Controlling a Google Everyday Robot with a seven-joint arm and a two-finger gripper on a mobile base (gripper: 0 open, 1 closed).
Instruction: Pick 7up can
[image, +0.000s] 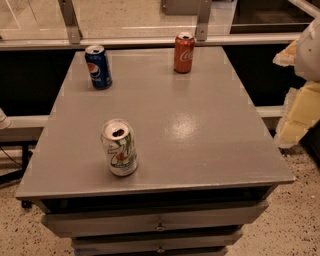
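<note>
— Listing item one: 7up can, upright, long axis vertical, front-left on the tabletop, near its front edge.
— And my claw?
— Item two: claw, far right, cut off by the frame; your can lies well left of it. Released or clenched: released.
— Others?
— Pepsi can, Coca-Cola can, rear, well apart.
</note>
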